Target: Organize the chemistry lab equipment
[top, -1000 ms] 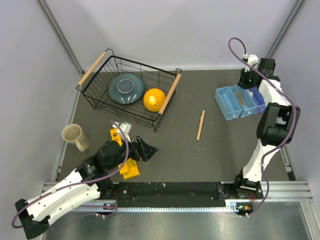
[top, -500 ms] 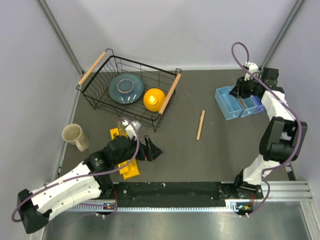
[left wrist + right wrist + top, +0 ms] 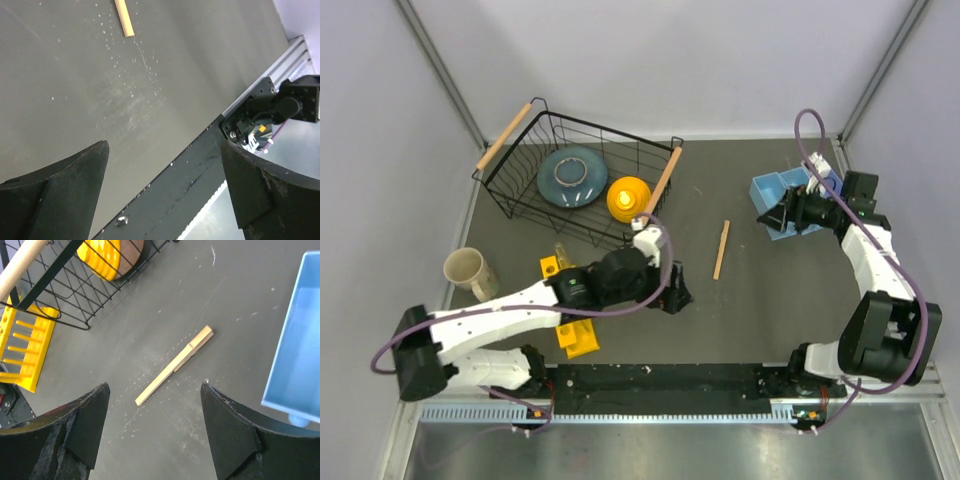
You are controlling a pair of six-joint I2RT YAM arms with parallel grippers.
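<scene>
Lying flat on the worktop (image 3: 750, 320), the wooden stick (image 3: 721, 250) sits between both arms. Left gripper (image 3: 677, 292): jaws spread wide, holding nothing. Right gripper (image 3: 778, 215): jaws spread, beside the blue tray (image 3: 767, 188).

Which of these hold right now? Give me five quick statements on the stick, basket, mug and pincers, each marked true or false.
1. The wooden stick lies flat on the table, outside the wire basket. True.
2. The left pincer is shut on the stick. False: its jaws stand wide open and empty, and the stick lies apart from it.
3. The yellow dome sits in the basket beside the blue-grey plate. True.
4. The mug stands inside the basket. False: it stands on the table, outside the basket.
5. The right pincer holds nothing, jaws apart. True.
</scene>
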